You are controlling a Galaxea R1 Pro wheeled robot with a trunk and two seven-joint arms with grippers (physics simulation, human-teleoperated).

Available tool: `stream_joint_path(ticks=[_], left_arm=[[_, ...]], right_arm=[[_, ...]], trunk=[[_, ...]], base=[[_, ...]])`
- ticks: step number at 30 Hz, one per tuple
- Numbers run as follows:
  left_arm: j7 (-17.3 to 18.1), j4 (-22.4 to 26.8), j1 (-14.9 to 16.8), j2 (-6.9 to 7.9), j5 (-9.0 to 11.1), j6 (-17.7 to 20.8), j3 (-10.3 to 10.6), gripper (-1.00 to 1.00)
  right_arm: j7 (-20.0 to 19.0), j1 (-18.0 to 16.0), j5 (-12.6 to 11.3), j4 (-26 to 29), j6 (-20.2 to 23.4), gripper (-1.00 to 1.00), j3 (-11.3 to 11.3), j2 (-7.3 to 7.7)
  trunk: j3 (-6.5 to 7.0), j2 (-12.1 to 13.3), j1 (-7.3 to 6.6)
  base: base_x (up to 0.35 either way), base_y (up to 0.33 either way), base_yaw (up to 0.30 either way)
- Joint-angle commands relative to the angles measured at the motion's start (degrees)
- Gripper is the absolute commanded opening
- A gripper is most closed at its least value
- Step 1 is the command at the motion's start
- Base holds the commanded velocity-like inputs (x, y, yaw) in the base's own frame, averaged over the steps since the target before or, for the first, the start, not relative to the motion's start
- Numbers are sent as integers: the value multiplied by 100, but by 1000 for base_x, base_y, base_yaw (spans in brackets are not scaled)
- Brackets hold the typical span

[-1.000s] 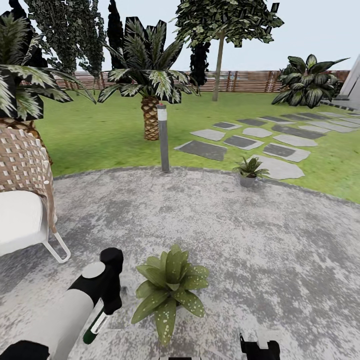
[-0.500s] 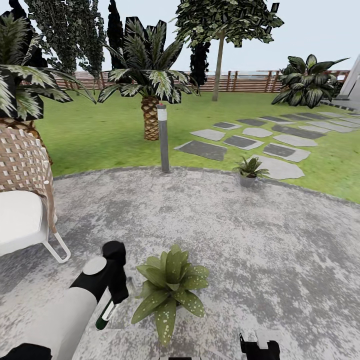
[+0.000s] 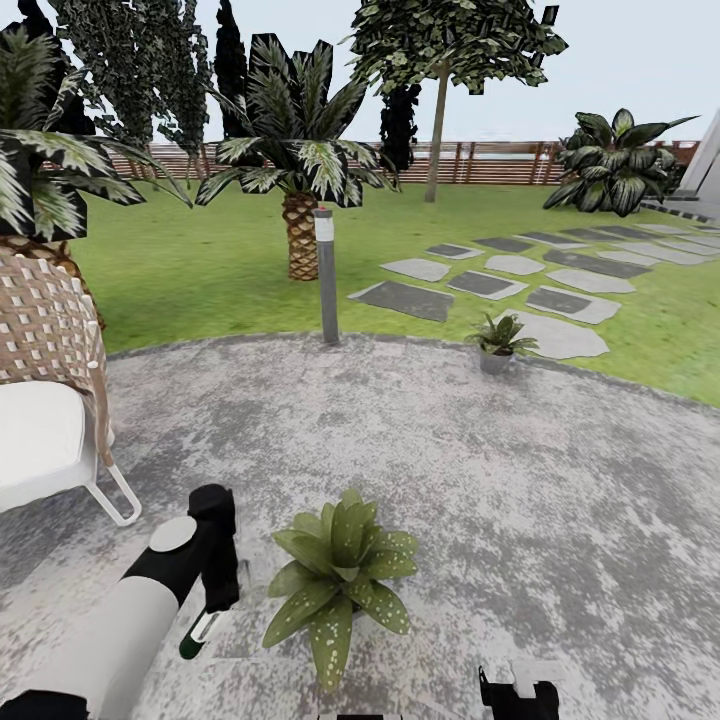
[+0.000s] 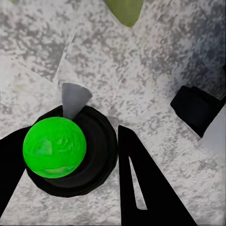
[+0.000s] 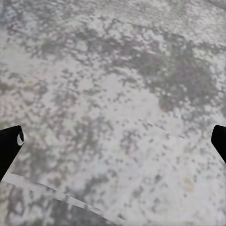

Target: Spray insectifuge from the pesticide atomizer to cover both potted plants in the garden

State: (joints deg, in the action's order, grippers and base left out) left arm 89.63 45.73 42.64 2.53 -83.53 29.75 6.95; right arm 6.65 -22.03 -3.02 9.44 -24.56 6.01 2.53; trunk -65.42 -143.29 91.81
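My left gripper hangs over the speckled patio just left of the near potted plant, shut on the pesticide atomizer, a slender pale bottle with a dark base. In the left wrist view the atomizer is seen end-on as a green dome in a black ring between the black fingers; a leaf tip shows beyond it. The second potted plant stands at the patio's far edge. My right gripper is low at the frame's bottom, and in the right wrist view it is open over bare paving.
A wicker chair with a white cushion stands at the left. A grey lamp post rises at the patio's far rim, with a palm behind it. Stepping stones cross the lawn toward a wooden fence.
The left arm with the atomizer swung a little toward the near plant, then drew back left and slightly lower. The right arm and the camera have stayed still.
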Motion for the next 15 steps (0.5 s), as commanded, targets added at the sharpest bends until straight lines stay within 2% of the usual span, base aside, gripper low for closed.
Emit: stream_joint_path(ticks=[1, 6, 7, 8, 9, 10, 12, 15], left_arm=[[37, 31, 1, 38, -37, 71, -5, -100], [37, 95, 49, 72, -64, 29, -65, -100], [37, 368, 51, 76, -89, 13, -57, -100], [37, 689, 45, 75, -256, 24, -55, -100], [37, 916, 40, 60, -506, 31, -58, -100], [37, 1050, 31, 31, -814, 22, -60, -100], [37, 1223, 21, -18, -1274, 54, -78, -100], [37, 1251, 50, -11, -1313, 64, -95, -100]], right_arm=[[30, -3, -32, -3, -14, 100, 49, 2], [30, -3, -32, -3, -14, 100, 49, 8], [30, -3, -32, -3, -14, 100, 50, 8], [30, -3, -32, -3, -14, 100, 50, 9], [30, -3, -32, -3, -14, 100, 49, 5], [30, -3, -32, -3, -14, 100, 49, 10], [30, -3, -32, -11, -14, 100, 49, 34], [30, -3, -31, -12, -14, 100, 49, 35]], trunk=[[-5, -2, -1], [-5, -2, -1], [-5, -2, -1], [-5, -2, -1], [-5, -2, -1], [-5, -2, -1], [-5, -2, -1], [-5, -2, -1]], base=[[0, 0, 0], [0, 0, 0], [0, 0, 0], [0, 0, 0], [0, 0, 0], [0, 0, 0], [0, 0, 0], [0, 20, 0]])
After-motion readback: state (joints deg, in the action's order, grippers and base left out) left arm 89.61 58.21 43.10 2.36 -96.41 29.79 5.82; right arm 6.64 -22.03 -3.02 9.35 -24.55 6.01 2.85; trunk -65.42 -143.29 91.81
